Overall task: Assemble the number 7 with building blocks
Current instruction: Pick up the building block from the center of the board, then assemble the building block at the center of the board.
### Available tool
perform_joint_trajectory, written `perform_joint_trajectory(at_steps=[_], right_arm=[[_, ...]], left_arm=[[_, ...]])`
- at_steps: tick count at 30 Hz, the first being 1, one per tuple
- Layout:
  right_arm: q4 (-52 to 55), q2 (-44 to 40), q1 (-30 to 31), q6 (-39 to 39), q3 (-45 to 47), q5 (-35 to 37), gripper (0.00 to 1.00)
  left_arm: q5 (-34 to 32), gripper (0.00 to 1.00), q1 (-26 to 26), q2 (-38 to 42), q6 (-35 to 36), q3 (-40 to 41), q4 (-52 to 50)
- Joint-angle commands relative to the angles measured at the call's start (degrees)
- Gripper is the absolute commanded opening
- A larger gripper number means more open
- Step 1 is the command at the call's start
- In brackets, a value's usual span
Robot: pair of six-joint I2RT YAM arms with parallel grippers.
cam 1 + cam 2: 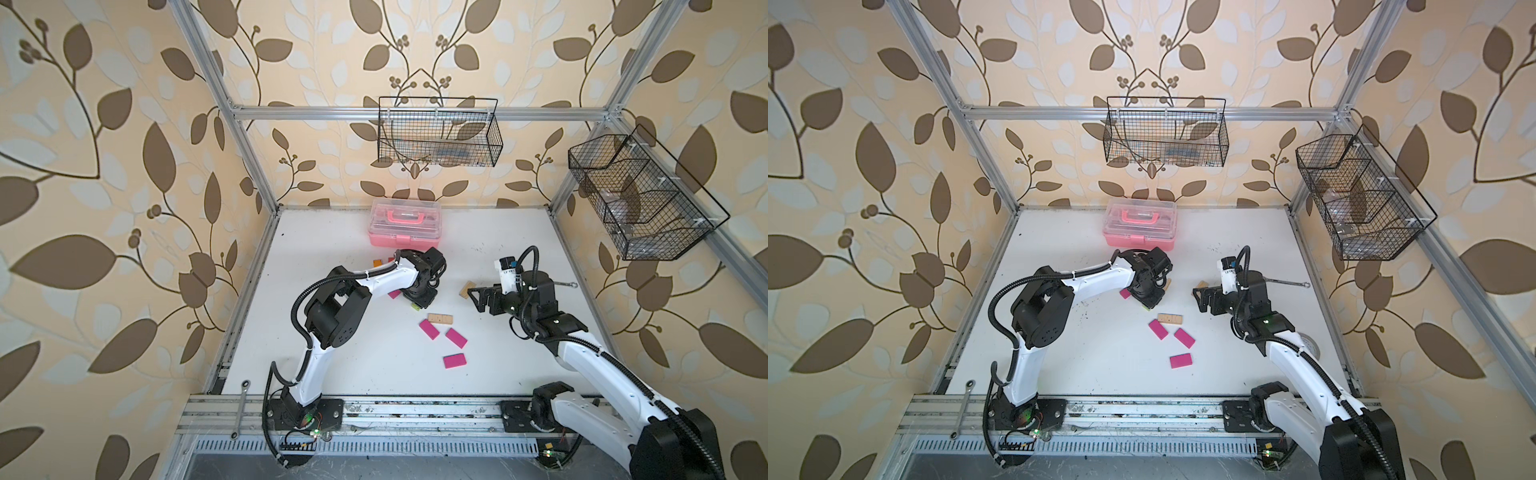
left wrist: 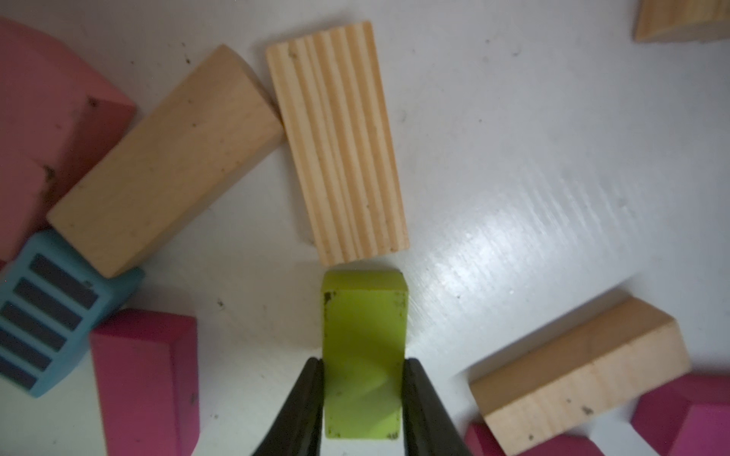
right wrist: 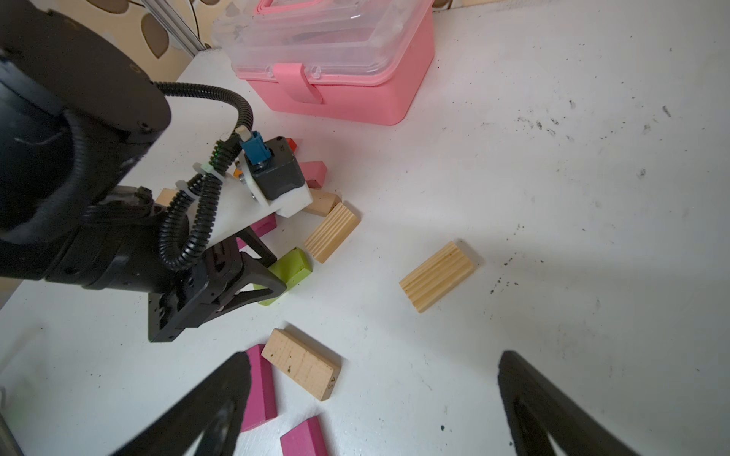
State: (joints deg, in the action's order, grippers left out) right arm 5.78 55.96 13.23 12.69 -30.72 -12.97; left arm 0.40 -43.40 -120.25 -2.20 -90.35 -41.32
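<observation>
Wrist view, unlike top views, shows left end effector (image 2: pixel 362 361) clamped on lime block (image 2: pixel 363 316); right end effector (image 3: pixel 375 357) spread apart.

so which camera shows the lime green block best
The left wrist view: the lime green block fills its centre, the fingers of the left gripper against both sides. The right wrist view shows it partly hidden behind that gripper. In both top views only a green sliver shows under that gripper.
</observation>
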Motion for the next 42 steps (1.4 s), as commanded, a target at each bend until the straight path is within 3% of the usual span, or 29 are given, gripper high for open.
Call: perform_joint_trajectory(at_steps=[1,11,17,24,33,42], right_arm=[[-0.96,0.25,0.64,-1.02,-0.12,-1.09,0.98],[-2.77,4.41,4.59,-1.78,-2.53,-0.12,0.98],[-4.34,7.4,6.52,-2.16,-3.97,-0.58,0.98],[-3.65,9.9,14.88,-8.02,-7.59,-2.97,0.99],[-2.16,11.79,19.25,-9.96,-9.94,-2.01,0.99],[-1.5,12.15,21.88,-11.63,-10.85,-1.93,0.99]], left_arm=[[-0.25,0.29,0.42,2.72,-1.18,2.87,-0.31],[-1.22,0.27,1.2,15.14,-7.12,16.95,3.33],[-8.41,0.27,1.85,24.95,-14.79,25.24,1.42],[-10.45,0.28,6.57,31.53,-19.37,30.92,0.38],[-6.88,0.28,15.89,32.72,-19.6,34.88,4.06],[-3.97,0.28,19.31,28.49,-18.29,34.55,8.3]])
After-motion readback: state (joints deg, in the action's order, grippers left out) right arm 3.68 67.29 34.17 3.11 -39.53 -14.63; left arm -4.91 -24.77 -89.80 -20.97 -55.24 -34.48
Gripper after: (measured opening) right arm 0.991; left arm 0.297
